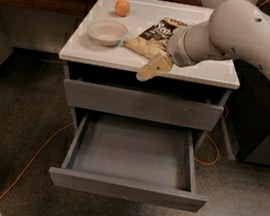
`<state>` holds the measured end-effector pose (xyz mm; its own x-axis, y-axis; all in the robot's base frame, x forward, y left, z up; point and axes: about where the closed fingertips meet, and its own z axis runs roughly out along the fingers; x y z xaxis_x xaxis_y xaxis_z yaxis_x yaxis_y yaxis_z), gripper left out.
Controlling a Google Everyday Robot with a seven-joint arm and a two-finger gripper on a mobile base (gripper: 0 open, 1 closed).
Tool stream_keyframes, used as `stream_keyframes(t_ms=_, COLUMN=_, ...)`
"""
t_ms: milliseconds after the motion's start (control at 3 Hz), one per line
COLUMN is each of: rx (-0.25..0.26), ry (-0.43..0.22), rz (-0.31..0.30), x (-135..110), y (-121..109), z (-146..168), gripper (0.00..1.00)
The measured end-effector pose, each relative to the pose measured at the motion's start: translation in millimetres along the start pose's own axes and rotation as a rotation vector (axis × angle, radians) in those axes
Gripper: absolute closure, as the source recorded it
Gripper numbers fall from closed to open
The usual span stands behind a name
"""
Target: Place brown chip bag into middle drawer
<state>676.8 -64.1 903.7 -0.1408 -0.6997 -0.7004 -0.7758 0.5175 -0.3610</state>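
The brown chip bag (157, 35) lies flat on the white cabinet top (107, 55), right of the white bowl; its right part is hidden behind my arm. My gripper (154, 68) hangs at the top's front edge, just in front of the bag's near tan end and a little above the surface, holding nothing that I can see. The middle drawer (128, 189) is pulled out wide and is empty inside, below a closed grey drawer front (140, 105).
A white bowl (107, 31) and an orange (122, 7) sit on the left of the top. My thick white arm (242, 32) crosses the top's right side. An orange cable (36, 158) runs over the floor. A dark cabinet (268, 130) stands to the right.
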Motion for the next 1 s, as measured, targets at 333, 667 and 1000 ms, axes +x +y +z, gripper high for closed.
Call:
stream_keyframes(t_ms=333, rx=0.004, ry=-0.001, rz=0.125, x=12.2, y=-31.0, z=31.7, gripper=0.0)
stream_keyframes(t_ms=667, rx=0.019, ry=0.012, rz=0.228, x=26.2, y=-54.2, z=57.6, gripper=0.0)
stream_keyframes(t_ms=1000, rx=0.045, ry=0.02, rz=0.291, x=35.0, y=-70.6, z=66.9, gripper=0.0)
